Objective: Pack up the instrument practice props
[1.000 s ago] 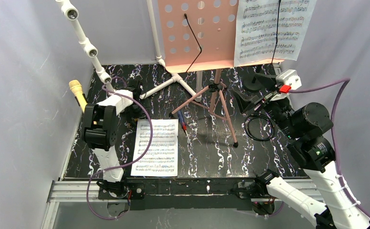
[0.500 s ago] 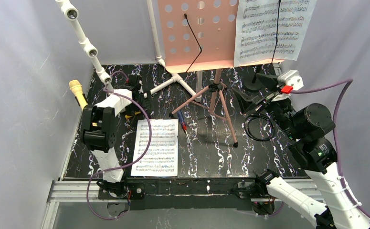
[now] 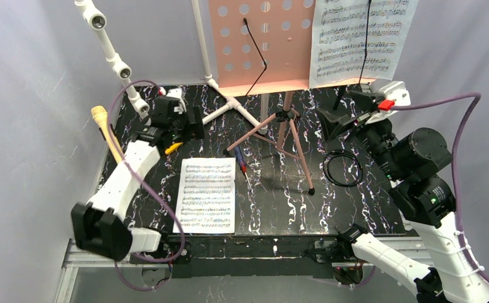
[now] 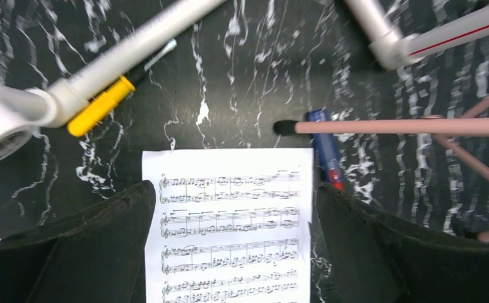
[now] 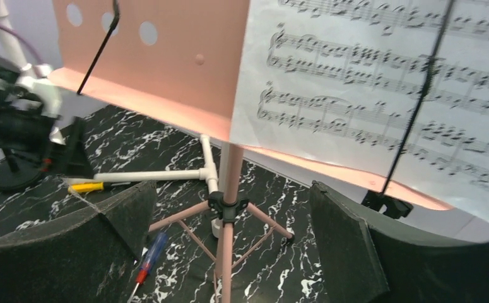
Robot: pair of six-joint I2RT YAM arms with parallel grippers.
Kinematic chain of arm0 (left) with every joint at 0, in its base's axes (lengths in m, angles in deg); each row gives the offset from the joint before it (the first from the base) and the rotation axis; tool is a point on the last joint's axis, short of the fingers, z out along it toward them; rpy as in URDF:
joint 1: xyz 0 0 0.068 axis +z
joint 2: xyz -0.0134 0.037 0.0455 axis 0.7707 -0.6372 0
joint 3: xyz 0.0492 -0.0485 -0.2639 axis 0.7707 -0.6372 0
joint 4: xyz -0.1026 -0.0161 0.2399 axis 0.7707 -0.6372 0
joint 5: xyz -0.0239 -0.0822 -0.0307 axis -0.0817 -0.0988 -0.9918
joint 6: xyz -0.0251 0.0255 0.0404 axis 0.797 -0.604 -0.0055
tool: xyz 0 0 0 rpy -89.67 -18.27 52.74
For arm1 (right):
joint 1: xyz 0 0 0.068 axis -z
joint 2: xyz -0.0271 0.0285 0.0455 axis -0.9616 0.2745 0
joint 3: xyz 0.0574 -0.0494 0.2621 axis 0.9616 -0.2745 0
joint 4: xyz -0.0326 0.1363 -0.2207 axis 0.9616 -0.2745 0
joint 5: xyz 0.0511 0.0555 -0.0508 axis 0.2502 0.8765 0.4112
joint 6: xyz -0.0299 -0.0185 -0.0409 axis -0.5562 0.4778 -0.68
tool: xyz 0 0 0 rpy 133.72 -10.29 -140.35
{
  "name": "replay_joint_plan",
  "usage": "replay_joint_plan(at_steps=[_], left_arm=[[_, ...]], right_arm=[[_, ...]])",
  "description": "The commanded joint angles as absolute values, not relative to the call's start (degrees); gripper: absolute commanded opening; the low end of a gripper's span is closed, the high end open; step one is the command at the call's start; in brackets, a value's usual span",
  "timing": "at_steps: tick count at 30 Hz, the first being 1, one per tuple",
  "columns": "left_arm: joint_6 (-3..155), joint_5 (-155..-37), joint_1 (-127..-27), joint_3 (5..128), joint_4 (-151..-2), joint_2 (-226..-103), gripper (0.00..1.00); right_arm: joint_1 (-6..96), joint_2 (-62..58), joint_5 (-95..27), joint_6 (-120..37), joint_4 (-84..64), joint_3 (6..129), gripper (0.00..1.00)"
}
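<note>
Standing at the table, I count two white sheet-music pages: one page [image 3: 206,196] lies flat at the lower centre of the overhead view, the other page [image 3: 361,38] leans on the pink perforated board [image 3: 260,44] at the top. There is one such board, on pink tripod legs [image 3: 292,136] in the middle. One yellow microphone [image 3: 103,123] leans at the left edge. I make out two black round bases: one base [image 3: 336,113] at the upper right, partly hidden by the right arm, and a second base [image 5: 5,180] at the left edge of the right wrist view. I cannot find the grey-headed microphone.

Also one white pipe frame [image 3: 112,53], one yellow-handled screwdriver [image 3: 173,148], one blue-and-red screwdriver [image 3: 243,165] and one black cable coil [image 3: 341,169].

The left gripper [image 3: 188,123] hangs over the top edge of the flat page, its jaws wide apart and holding nothing. The right gripper [image 5: 229,202] also stands wide and without load, facing the tripod stem from the right.

The tabletop [image 3: 273,208] is black with white marble veins, with a metal rail [image 3: 103,252] at the bottom edge. Pale grey walls [image 3: 33,95] close the place on three sides.
</note>
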State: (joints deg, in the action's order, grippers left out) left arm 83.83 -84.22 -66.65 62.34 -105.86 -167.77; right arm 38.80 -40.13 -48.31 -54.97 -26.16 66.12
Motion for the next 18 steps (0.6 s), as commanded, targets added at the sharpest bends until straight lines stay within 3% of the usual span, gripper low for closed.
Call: replay_joint_plan(at_steps=[1, 10, 18], left_arm=[[82.9, -84.7, -66.1, 62.8, -108.6, -156.3, 0.98], [82.9, -97.8, -66.9, 69.0, -109.6, -142.5, 0.98], [85.8, -109.2, -68.4, 80.3, -106.1, -141.1, 0.97]], right_arm=[[38.8, -37.6, -56.0, -56.4, -30.2, 72.9, 0.99], [38.8, -29.7, -63.9, -57.0, -34.3, 82.6, 0.96], [38.8, -24.0, -72.8, -61.1, -35.9, 92.2, 0.94]])
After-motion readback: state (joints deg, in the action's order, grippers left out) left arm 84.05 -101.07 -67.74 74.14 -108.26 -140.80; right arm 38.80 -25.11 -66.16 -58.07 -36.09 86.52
